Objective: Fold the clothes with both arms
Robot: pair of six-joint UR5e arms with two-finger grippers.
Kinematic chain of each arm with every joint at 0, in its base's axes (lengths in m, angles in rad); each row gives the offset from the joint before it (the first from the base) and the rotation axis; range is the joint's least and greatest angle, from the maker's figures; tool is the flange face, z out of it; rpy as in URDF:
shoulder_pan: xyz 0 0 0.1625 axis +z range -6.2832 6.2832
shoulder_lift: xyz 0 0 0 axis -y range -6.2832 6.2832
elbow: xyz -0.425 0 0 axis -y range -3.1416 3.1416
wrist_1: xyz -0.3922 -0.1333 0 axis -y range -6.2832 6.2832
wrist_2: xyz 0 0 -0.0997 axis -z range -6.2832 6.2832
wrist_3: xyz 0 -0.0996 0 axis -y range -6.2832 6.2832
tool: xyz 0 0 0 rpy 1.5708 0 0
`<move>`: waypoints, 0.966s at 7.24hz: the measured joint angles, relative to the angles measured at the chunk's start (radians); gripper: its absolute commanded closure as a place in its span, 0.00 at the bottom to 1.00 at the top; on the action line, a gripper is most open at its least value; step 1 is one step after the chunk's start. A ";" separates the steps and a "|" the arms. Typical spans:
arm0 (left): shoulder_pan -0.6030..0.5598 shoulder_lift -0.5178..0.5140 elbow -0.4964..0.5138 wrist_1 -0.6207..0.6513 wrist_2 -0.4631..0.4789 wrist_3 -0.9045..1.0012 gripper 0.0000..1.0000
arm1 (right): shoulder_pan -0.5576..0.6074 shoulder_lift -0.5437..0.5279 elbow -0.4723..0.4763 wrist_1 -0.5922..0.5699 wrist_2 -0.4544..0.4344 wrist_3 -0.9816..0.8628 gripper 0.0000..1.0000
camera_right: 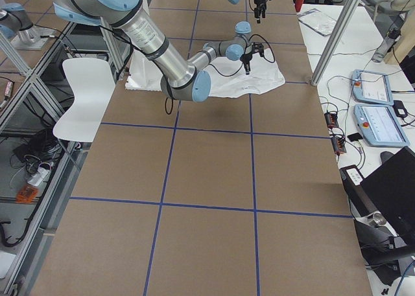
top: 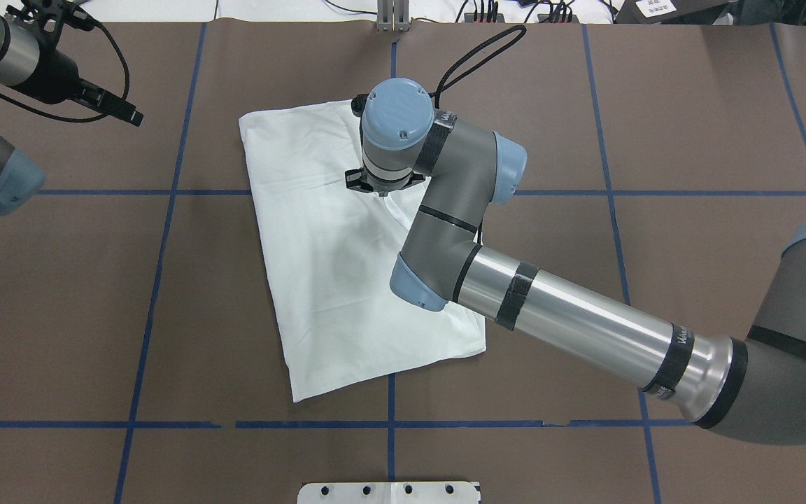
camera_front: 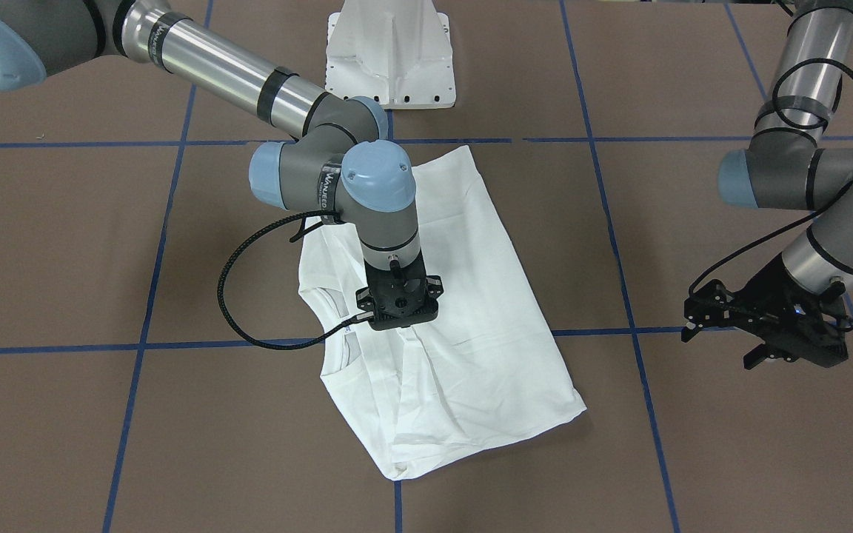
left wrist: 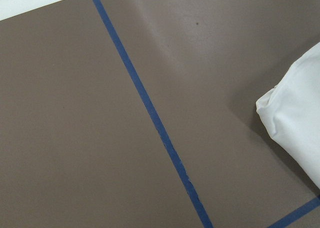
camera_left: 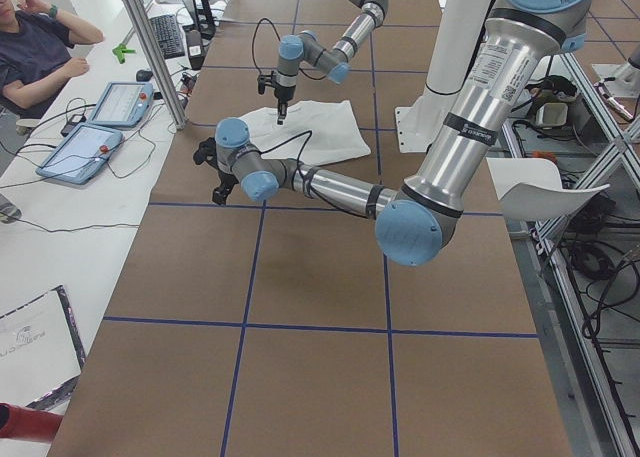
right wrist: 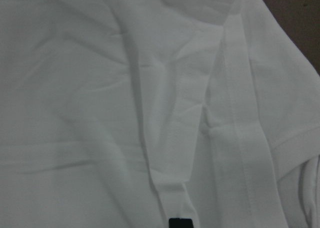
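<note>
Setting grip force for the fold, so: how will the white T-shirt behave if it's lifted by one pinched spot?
Probably floppy: the T-shirt lies flat with soft creases, so it should drape from a pinch. Likely light; thin layers show in the right wrist view. Pushed, its loose folds would probably bunch.

We see white shirt [camera_front: 486, 311] folded lengthwise, flat, skewed on bench [camera_front: 64, 244]; R arm [camera_front: 212, 66] wrist vertical over it; L arm [camera_front: 811, 52] well apart.

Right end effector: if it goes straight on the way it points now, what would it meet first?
The white T-shirt, directly beneath the right end effector; whether they already touch is unclear.
</note>
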 measured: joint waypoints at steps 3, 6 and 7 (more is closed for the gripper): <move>0.000 0.000 -0.003 0.000 -0.001 0.000 0.00 | 0.031 -0.012 -0.004 -0.001 0.000 -0.012 1.00; 0.000 0.000 -0.002 0.001 -0.001 0.000 0.00 | 0.049 -0.031 -0.025 0.000 -0.012 -0.033 1.00; 0.000 0.000 -0.002 0.001 -0.001 0.000 0.00 | 0.051 -0.038 -0.025 0.000 -0.013 -0.036 1.00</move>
